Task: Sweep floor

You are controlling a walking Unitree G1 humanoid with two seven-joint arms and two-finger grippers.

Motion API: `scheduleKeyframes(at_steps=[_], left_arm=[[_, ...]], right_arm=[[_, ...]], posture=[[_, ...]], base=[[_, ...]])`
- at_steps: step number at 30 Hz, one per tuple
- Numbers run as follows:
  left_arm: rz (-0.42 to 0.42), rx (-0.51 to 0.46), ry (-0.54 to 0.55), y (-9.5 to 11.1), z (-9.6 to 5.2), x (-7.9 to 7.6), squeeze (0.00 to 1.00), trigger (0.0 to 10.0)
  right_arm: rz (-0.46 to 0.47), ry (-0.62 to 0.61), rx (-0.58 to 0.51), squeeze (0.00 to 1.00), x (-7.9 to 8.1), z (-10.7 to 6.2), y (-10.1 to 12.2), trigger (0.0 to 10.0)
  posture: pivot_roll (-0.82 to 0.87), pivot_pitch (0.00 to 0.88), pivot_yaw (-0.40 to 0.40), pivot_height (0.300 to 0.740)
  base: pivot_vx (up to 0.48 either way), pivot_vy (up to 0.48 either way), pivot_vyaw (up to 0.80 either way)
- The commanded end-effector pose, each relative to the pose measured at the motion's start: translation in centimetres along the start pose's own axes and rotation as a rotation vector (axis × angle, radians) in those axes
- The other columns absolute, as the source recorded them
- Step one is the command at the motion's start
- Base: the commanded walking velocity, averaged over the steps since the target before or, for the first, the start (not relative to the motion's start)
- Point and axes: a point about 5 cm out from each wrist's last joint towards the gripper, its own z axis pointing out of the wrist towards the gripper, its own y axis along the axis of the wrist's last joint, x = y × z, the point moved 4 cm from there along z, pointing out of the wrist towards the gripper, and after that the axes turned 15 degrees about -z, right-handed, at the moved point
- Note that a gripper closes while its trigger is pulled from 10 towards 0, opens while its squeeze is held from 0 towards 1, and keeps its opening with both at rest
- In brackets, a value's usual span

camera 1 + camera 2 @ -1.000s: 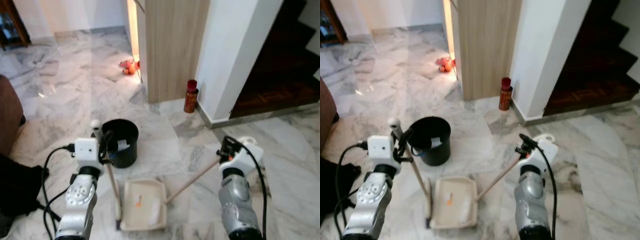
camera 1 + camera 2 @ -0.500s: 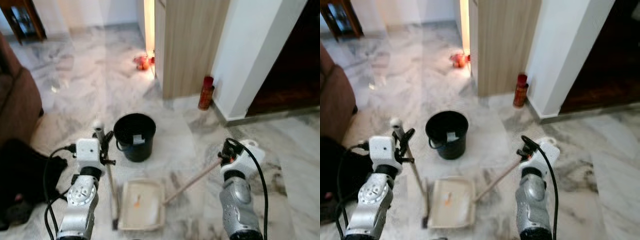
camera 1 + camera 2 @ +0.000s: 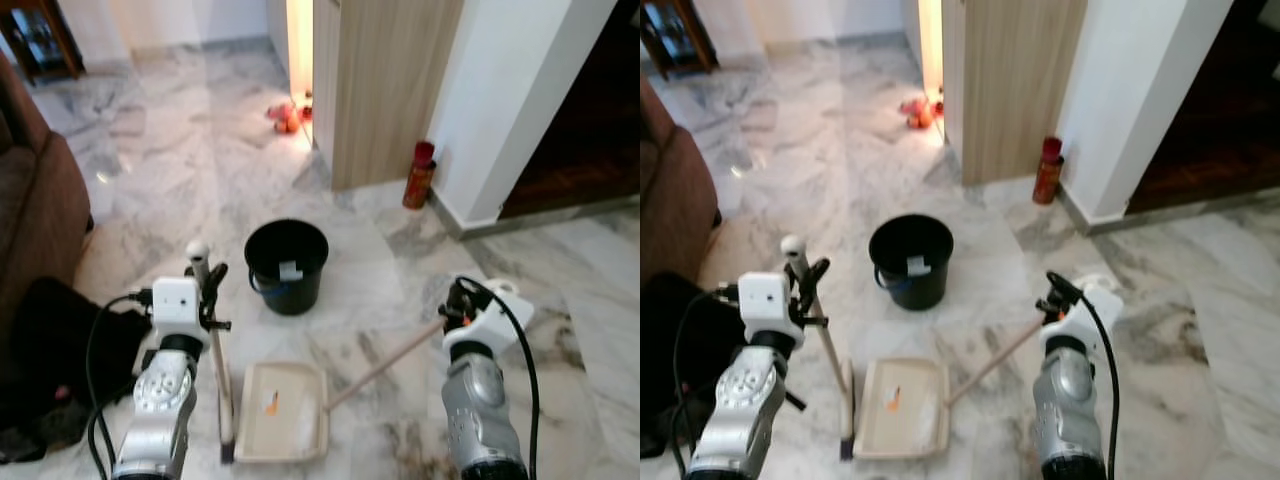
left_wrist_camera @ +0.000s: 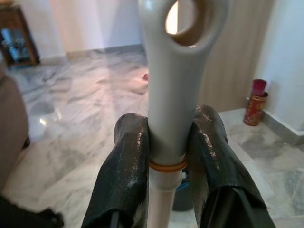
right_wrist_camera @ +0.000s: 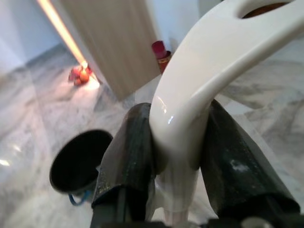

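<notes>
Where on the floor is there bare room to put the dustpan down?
Bare marble floor lies open between the brown sofa and the wooden panel, beyond the black bucket. More lies right of the dustpan, toward the red can. It is crowded between bucket, dustpan and the broom.

Home hallway: marble floor [image 3: 150,190], brown sofa [image 3: 35,215], dark staircase [image 3: 580,140].

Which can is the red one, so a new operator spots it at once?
Find the wooden panel beside the white wall. The can stands upright on the floor at the foot of that corner. It is slim with a red cap, unlike the wide black bucket nearer the robot.
</notes>
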Motion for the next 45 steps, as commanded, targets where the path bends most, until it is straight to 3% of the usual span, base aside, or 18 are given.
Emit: scheduleKeyframes(at_steps=[1,13,17,21,23,29,30,45], left_arm=[[0.014,-0.028,0.0,0.7,0.0,0.3,0.0,10.0],[0.047,-0.017,0.019,0.5,-0.8,1.4,0.0,10.0],[0.086,0.004,0.005,0.1,-1.7,1.7,0.0,10.0],[0.09,0.022,0.005,-0.4,-2.4,1.9,0.0,10.0],[0.104,0.032,0.0,-0.7,-2.7,1.9,0.0,10.0],[0.126,0.052,-0.007,-1.2,-3.3,2.0,0.0,10.0],[0.125,0.051,-0.004,-1.2,-3.3,2.0,0.0,10.0],[0.111,0.018,-0.002,-0.6,-2.9,1.2,0.0,10.0]], right_arm=[[0.022,0.044,-0.047,0.0,1.4,0.3,1.5,10.0],[-0.007,0.087,-0.12,0.0,2.4,0.7,3.5,10.0],[-0.035,0.147,-0.172,0.0,3.7,0.6,4.7,10.0],[-0.034,0.159,-0.205,0.0,4.0,0.6,5.8,10.0],[-0.068,0.177,-0.245,0.0,4.4,0.5,6.6,10.0],[-0.054,0.192,-0.342,0.0,5.4,0.0,9.8,10.0],[-0.053,0.192,-0.381,0.0,5.6,-0.1,11.1,10.0],[0.02,0.191,-0.549,0.0,6.4,-1.5,17.4,10.0]], posture=[[0.11,0.068,-0.021,0.74],[0.11,0.053,-0.026,0.74],[0.11,0.036,-0.024,0.74],[0.11,0.03,-0.022,0.74],[0.11,0.028,-0.021,0.74],[0.11,0.034,-0.022,0.74],[0.11,0.036,-0.022,0.74],[0.12,0.053,-0.026,0.74]], base=[[0.0,0.0,0.0],[0.0,0.0,0.0],[0.0,0.0,0.0],[0.0,0.0,0.0],[0.0,0.0,0.0],[0.0,0.0,0.0],[0.0,0.0,0.0],[0.0,0.0,0.0]])
